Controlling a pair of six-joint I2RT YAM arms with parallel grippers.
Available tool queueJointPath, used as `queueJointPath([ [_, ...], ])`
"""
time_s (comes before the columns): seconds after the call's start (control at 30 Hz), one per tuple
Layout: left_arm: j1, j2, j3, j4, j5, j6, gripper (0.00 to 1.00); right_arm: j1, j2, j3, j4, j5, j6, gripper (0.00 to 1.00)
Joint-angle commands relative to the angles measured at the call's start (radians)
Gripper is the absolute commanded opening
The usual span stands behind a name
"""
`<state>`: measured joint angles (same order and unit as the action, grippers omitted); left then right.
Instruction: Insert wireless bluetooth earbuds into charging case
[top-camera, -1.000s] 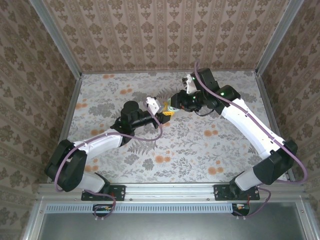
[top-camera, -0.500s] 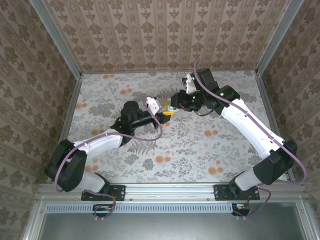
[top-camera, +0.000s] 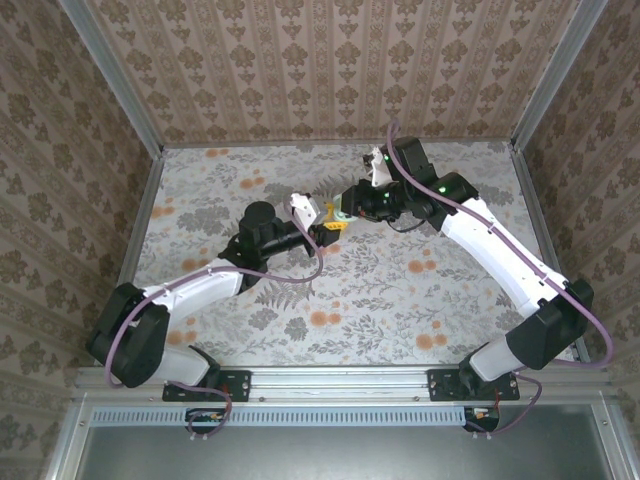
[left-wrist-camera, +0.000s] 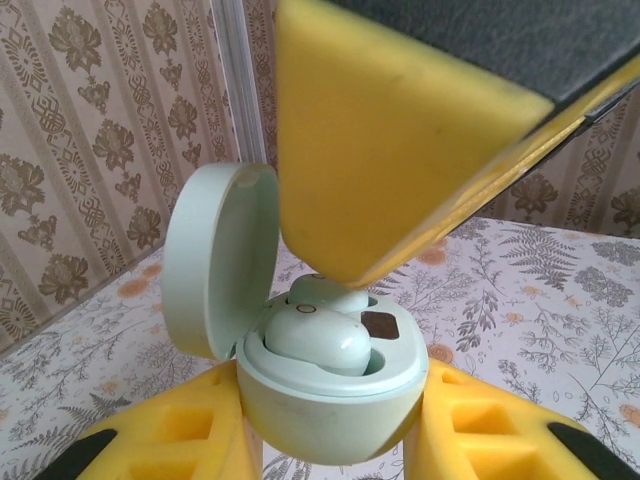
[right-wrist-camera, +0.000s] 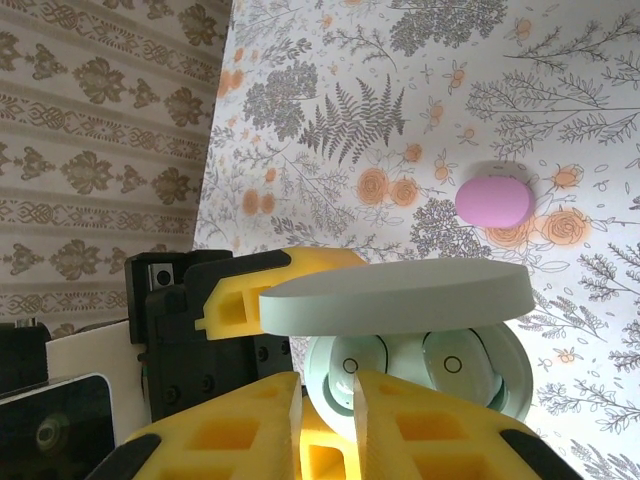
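Wireless bluetooth earbuds (right-wrist-camera: 455, 365): two, mint-green, seated side by side in the wells of the charging case (left-wrist-camera: 330, 400), held around mid-table.
Left gripper (left-wrist-camera: 335, 440): reaches in from the near left. Its yellow fingers are clamped on either side of the case's base, and the lid (left-wrist-camera: 215, 260) stands hinged upright.
Right gripper (right-wrist-camera: 328, 385): enters from the far right, closed to a narrow slit, tips at one earbud. Whether it pinches that earbud cannot be told.
Pink case (right-wrist-camera: 494, 200): closed, lying flat on the floral table (top-camera: 400, 300), apart from the mint case.
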<state>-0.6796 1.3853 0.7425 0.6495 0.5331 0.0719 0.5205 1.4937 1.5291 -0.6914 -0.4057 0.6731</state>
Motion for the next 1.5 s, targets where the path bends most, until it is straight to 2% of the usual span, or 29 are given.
queueJointPath([
  [0.0, -0.005, -0.031, 0.032, 0.001, -0.002, 0.005, 0.34, -0.007, -0.003, -0.01, -0.005, 0.019, -0.017, 0.23],
  [0.33, -0.006, -0.037, 0.034, -0.007, 0.0, -0.003, 0.34, -0.006, -0.003, -0.023, 0.002, 0.036, -0.014, 0.2],
  [1.1, -0.01, -0.026, 0.044, -0.004, -0.008, -0.006, 0.34, 0.007, 0.033, -0.027, -0.004, -0.034, -0.05, 0.19],
  [1.47, -0.01, -0.032, 0.037, -0.012, -0.012, 0.002, 0.34, -0.024, -0.095, -0.085, 0.033, 0.049, -0.052, 0.23],
])
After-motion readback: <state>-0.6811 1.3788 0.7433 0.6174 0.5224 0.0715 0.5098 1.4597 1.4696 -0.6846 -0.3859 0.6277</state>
